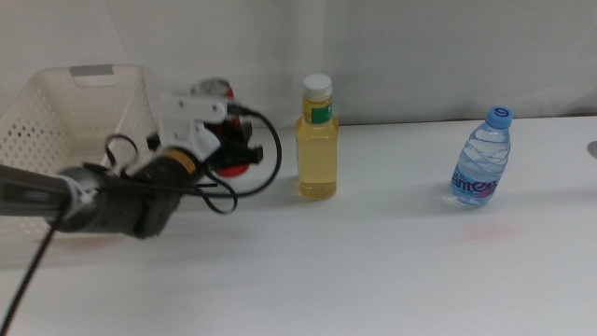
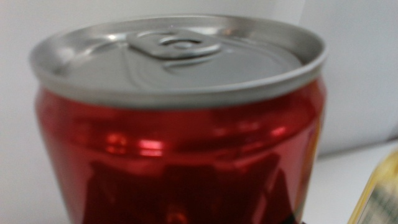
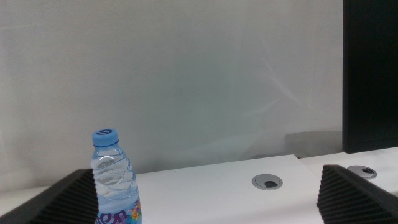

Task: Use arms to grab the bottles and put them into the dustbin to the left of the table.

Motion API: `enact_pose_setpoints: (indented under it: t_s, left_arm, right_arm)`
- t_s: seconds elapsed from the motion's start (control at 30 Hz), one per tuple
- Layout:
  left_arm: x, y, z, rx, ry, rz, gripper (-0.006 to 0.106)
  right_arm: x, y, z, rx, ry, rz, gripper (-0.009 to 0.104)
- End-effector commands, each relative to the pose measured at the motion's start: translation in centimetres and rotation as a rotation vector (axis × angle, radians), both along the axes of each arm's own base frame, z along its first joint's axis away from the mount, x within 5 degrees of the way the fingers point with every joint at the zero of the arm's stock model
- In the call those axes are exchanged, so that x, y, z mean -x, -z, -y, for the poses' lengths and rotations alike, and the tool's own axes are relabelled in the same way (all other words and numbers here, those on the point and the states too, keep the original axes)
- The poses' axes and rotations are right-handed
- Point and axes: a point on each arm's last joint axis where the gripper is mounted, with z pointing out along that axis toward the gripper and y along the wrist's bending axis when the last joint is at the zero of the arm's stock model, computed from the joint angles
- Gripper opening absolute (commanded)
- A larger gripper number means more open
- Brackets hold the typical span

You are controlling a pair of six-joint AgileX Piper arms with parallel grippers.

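- Middle view: left arm reaches in from the left side; its left gripper [image 1: 238, 149] is at the red can [image 1: 224, 126], just beside the dustbin [image 1: 56, 112]. White bracket and cable loop hide most of the can; only the top and a red patch show. Jaws appear to sit on either side of it, but whether they press it I cannot tell.
- Same view: yellow-liquid bottle [image 1: 317, 140] upright, near the can on the side away from the dustbin, apart from the gripper. Water bottle [image 1: 482, 159] upright, well apart toward the right. Right arm not in this view.
- Left wrist view: the can [image 2: 180, 143] fills the frame, upright, silver lid and tab in sight. Jaws themselves not made out here. A sliver of the yellow bottle [image 2: 379, 193] at the frame's edge.
- Right wrist view: right gripper [image 3: 205, 199] waits with jaws spread wide, nothing between them; the water bottle [image 3: 115, 180] stands ahead of one jaw.
- Risks, my judgement: smooth can could slip or tip if gripped off-centre; the cable or the arm's swing might clip the yellow bottle nearby; a low lift could catch the dustbin rim.
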Motion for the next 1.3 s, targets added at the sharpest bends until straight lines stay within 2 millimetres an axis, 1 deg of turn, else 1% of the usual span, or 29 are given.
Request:
enact_pose_setpoints:
  t_s: [0.0,0.03,0.13,0.17,0.27,0.43,0.47,0.63,0.7,0.77,0.83,0.9,0.93,1.17,1.23,1.27]
  left_arm:
    - [-0.1,-3.5,-0.1,0.016,-0.008,0.097,-0.003]
    - [0.2,-5.4,-0.3,0.0,-0.009,0.12,-0.003]
    - [0.6,-8.3,-0.8,-0.018,-0.018,0.151,-0.003]
    - [0.7,-9.0,-1.1,-0.024,-0.025,0.142,-0.003]
    - [1.0,-11.6,-2.4,-0.053,-0.055,0.126,-0.003]
    - [1.4,-16.2,-6.0,-0.109,-0.142,0.094,-0.003]
    - [1.6,-17.5,-7.5,-0.122,-0.185,0.058,-0.003]
    - [1.6,-19.8,-12.0,-0.14,-0.307,-0.032,-0.003]
    - [1.6,-20.0,-13.7,-0.145,-0.355,-0.086,-0.003]
    - [1.6,-19.7,-15.1,-0.148,-0.392,-0.129,-0.003]
    - [1.6,-19.2,-16.5,-0.149,-0.427,-0.167,-0.003]
    - [1.4,-18.5,-17.3,-0.149,-0.447,-0.201,-0.003]
    - [1.2,-17.6,-17.9,-0.15,-0.458,-0.237,-0.003]
    - [-0.7,-13.4,-18.3,-0.152,-0.45,-0.345,-0.003]
    - [-1.7,-11.0,-18.4,-0.157,-0.444,-0.39,-0.003]
    - [-1.9,-10.4,-18.5,-0.157,-0.442,-0.398,-0.003]
  right_arm:
    - [0.1,1.1,0.0,0.006,0.006,-0.004,0.094]
    - [0.1,1.1,0.0,0.006,0.006,-0.004,0.094]
    - [0.1,1.1,0.0,0.006,0.006,-0.004,0.094]
    - [0.1,1.1,0.0,0.006,0.006,-0.004,0.094]
    - [0.1,1.1,0.0,0.006,0.006,-0.004,0.094]
    - [0.1,1.1,0.0,0.006,0.006,-0.004,0.094]
    - [0.1,1.1,0.0,0.006,0.006,-0.004,0.094]
    - [0.1,1.1,0.0,0.006,0.006,-0.002,0.094]
    - [0.1,1.1,0.0,0.006,0.006,-0.002,0.094]
    - [0.1,1.1,0.0,0.006,0.006,-0.002,0.094]
    - [0.1,1.1,0.0,0.006,0.006,-0.002,0.094]
    - [0.1,1.1,0.0,0.006,0.006,-0.002,0.094]
    - [0.1,1.1,0.0,0.006,0.006,-0.002,0.094]
    - [0.1,1.1,0.0,0.006,0.006,-0.002,0.094]
    - [0.1,1.1,0.0,0.006,0.006,-0.002,0.094]
    - [0.1,1.1,0.0,0.006,0.006,-0.002,0.094]
